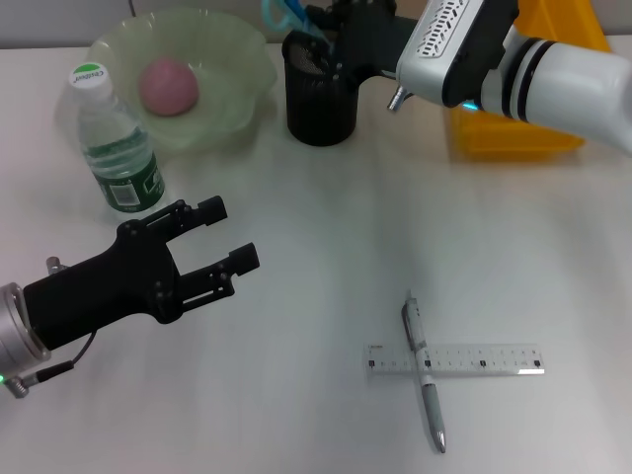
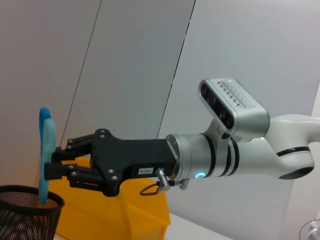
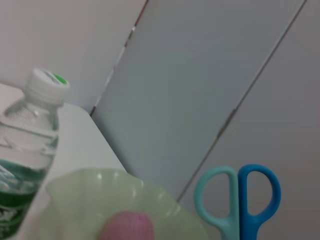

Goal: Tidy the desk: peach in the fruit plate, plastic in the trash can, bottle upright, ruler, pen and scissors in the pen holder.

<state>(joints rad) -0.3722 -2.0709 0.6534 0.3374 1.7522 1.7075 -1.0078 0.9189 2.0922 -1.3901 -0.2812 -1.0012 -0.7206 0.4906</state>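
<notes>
The table (image 1: 326, 207) bears everything. The yellow bin (image 1: 523, 118), the largest item, sits past the right gripper's wrist, on the side away from its fingers. The plate (image 1: 232, 94) lies well beyond the left fingers, with the peach (image 1: 168, 85) in it. The holder (image 1: 321, 104), a black mesh cup, stands directly below the right fingers. The bottle (image 1: 117, 148) stands upright, cap up, beside the left gripper and touching or nearly touching the plate's rim.

The right gripper (image 1: 331, 35) hangs over the holder, its fingers (image 2: 62, 165) closed on the scissors (image 1: 286, 14), which point blades-down into the cup; in the left wrist view the blue handles rise above the fingers while the lower end reaches the holder's rim. The left gripper (image 1: 219, 234) hovers well above bare table, fingers (image 1: 202, 210) spread apart and holding nothing.

The ruler (image 1: 454, 359) lies flat, well off to the side of the left fingers and far from the right ones. The pen (image 1: 425, 375) lies across the ruler, touching it.
</notes>
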